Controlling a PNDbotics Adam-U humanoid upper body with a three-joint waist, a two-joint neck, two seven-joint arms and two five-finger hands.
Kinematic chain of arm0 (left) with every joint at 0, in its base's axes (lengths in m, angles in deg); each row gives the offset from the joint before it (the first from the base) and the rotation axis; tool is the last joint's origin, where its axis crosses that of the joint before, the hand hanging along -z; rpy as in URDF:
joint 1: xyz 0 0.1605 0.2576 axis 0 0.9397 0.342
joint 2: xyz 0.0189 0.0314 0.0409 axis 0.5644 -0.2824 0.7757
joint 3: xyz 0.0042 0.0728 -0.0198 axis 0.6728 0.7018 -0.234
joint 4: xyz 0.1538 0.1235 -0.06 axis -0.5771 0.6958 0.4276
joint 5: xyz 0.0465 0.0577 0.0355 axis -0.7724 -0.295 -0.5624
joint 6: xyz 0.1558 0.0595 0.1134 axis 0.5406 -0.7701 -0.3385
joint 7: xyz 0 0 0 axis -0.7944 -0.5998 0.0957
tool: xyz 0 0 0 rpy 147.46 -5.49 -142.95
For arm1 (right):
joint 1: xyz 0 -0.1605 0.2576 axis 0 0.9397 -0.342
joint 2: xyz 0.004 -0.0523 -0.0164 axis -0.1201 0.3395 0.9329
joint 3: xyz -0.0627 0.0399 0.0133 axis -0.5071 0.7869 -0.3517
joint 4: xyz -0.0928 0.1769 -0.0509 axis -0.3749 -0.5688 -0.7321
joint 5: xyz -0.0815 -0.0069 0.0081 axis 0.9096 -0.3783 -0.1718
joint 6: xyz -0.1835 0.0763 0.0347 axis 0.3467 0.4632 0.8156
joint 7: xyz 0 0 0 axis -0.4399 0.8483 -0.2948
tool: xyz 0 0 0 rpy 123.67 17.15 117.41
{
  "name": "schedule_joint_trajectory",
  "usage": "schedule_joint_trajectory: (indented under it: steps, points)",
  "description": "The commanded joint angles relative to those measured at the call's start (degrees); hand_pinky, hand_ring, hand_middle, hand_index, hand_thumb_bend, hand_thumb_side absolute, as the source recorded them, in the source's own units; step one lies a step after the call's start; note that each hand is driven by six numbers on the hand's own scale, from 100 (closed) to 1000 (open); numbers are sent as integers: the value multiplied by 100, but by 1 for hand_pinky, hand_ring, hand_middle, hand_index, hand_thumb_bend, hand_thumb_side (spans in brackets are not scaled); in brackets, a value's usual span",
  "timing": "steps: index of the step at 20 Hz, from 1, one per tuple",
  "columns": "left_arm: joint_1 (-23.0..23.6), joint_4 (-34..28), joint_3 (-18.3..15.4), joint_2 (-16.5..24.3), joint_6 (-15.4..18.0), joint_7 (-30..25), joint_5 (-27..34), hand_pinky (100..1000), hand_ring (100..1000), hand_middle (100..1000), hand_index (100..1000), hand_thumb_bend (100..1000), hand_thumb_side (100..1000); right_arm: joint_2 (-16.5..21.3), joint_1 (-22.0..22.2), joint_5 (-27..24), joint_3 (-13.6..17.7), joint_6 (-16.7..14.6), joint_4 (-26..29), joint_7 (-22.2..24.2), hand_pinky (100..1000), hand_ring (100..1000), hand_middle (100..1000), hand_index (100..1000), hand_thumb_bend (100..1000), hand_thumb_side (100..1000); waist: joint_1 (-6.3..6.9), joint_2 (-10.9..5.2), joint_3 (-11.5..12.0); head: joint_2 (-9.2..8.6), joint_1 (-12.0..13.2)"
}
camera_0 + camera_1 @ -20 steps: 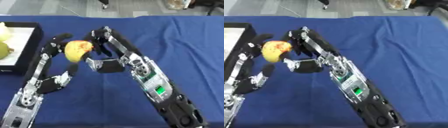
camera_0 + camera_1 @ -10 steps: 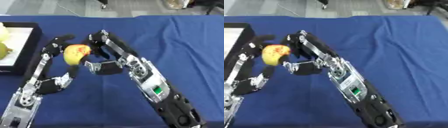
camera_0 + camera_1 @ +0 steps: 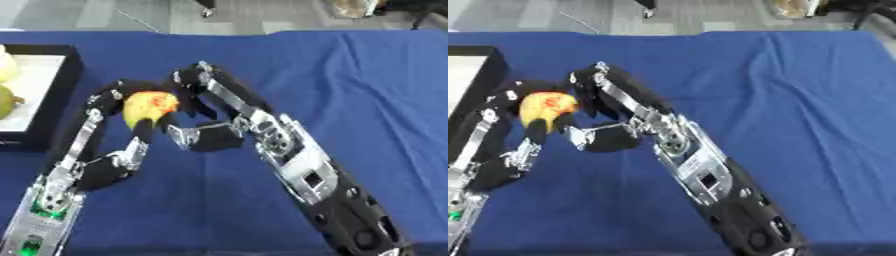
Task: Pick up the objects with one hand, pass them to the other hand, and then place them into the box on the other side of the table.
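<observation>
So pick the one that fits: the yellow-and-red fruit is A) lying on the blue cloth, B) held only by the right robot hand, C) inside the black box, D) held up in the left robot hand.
D: the left robot hand has its fingers curled round the yellow-and-red fruit above the blue cloth, while the right robot hand sits beside it with fingers bent, and the black box lies further left.
</observation>
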Motion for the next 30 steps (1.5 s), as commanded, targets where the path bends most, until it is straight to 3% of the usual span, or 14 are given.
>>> schedule_joint_trajectory:
  steps: [1, 11, 14, 18, 21, 30]
  points:
    - [-87, -90, 13, 26, -8, -42, -29, 532, 554, 628, 781, 100, 557, 32, -119, -60, 20, -10, 90, 17, 522, 100, 225, 147, 100, 100, 17, -52, -4, 30, 22]
    - [-74, -86, 34, 8, -21, -244, -35, 393, 419, 484, 674, 100, 493, 23, -132, -134, 94, 78, 179, -307, 513, 100, 220, 149, 100, 100, 22, -47, -17, 30, 37]
    - [-79, -85, 42, 3, -48, -243, 2, 306, 328, 384, 577, 100, 564, 13, -134, -144, 107, 98, 196, -376, 511, 100, 218, 152, 100, 100, 23, -46, -20, 30, 38]
    - [-100, -89, 61, -9, -102, -127, 13, 191, 190, 221, 420, 100, 583, 4, -141, -162, 120, 131, 211, -454, 508, 100, 217, 165, 100, 100, 24, -49, -25, 30, 44]
    - [-123, -93, 82, -22, -136, 32, -67, 188, 160, 149, 352, 100, 588, -16, -145, -190, 143, 155, 235, -534, 507, 100, 219, 176, 100, 100, 28, -49, -34, 30, 50]
    - [-161, -52, 120, -56, -170, 472, -261, 187, 150, 123, 311, 100, 603, -65, -159, -226, 195, 176, 299, -714, 509, 100, 227, 201, 100, 100, 41, -41, -54, 30, 53]
